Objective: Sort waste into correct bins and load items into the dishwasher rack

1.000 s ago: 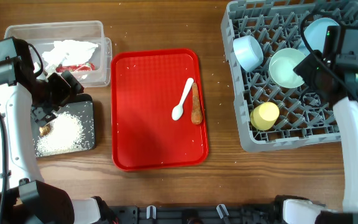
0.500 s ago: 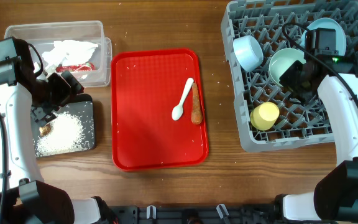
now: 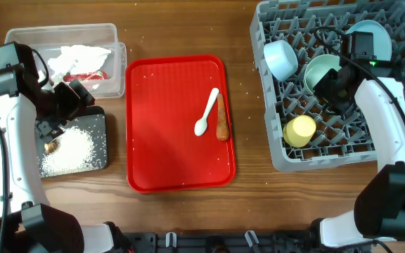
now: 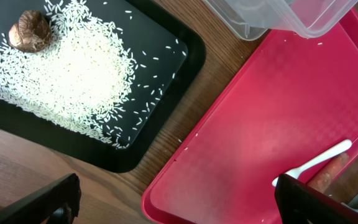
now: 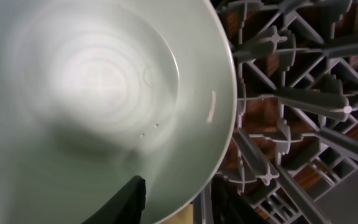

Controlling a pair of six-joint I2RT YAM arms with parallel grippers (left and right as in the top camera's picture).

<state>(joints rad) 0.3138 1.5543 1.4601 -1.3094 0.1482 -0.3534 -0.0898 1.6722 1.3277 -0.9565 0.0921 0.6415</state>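
Two bowls (image 3: 281,59); one plate (image 3: 380,39); one cup (image 3: 301,131); one spoon (image 3: 207,112)

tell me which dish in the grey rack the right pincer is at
The pale-green round bowl: the right pincer sits at its rim. The light-blue bowl and small yellow cup sit apart.

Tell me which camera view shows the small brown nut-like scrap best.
The left wrist view: the small brown nut-like scrap lies large and unobstructed on the shallow black rectangular tray, against loose white rice grains. Overhead shows only a tiny brown speck at the tray's left edge. The right wrist view misses it.
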